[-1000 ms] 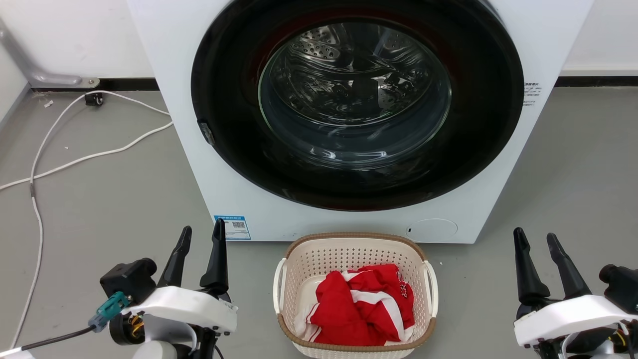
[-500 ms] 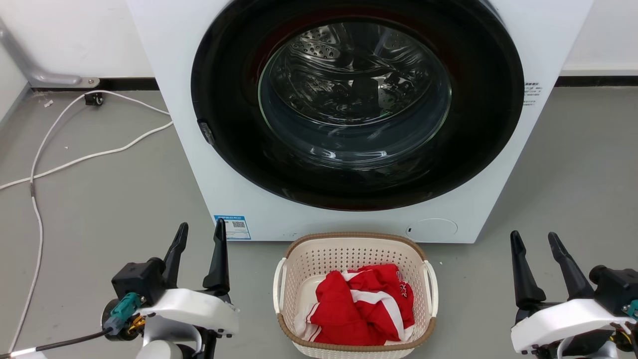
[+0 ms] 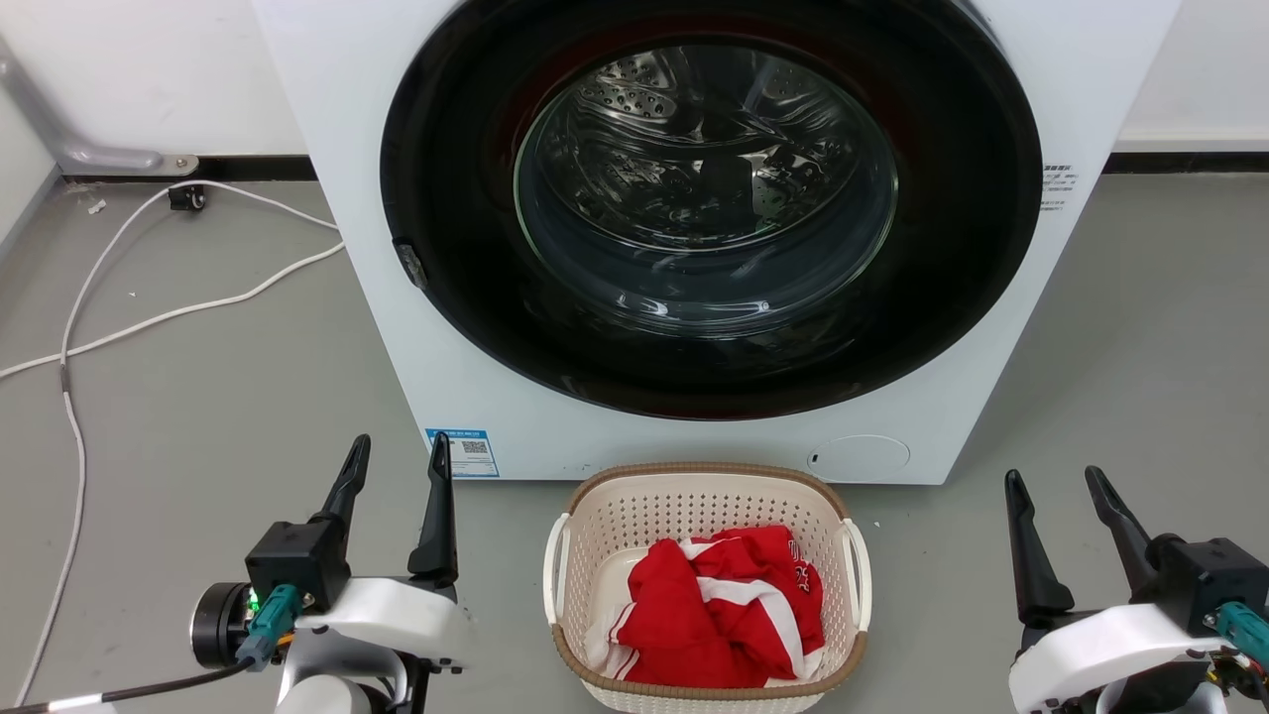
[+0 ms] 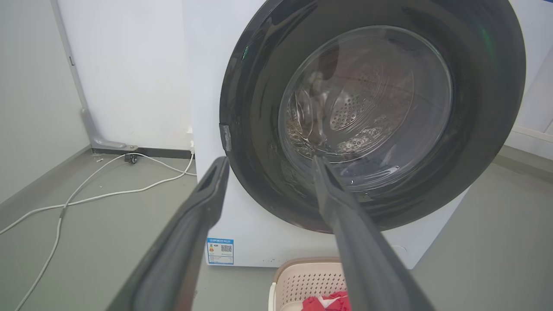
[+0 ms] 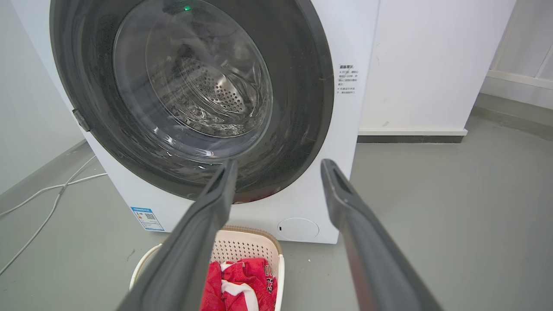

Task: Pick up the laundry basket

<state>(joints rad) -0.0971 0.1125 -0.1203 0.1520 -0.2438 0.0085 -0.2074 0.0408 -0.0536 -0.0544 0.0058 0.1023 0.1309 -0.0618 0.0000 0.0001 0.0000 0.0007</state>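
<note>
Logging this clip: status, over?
Left hand open, right hand open, both empty. Cream perforated plastic laundry basket on grey floor between them, untouched. Path unobstructed.

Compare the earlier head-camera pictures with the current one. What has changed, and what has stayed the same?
Both wrists have rolled: the black block behind the left gripper and the one behind the right gripper have swung inward. The right gripper has also shifted slightly left and down that view. Both stay open, holding nothing. The laundry basket, its red garment and the washing machine have not moved.
</note>
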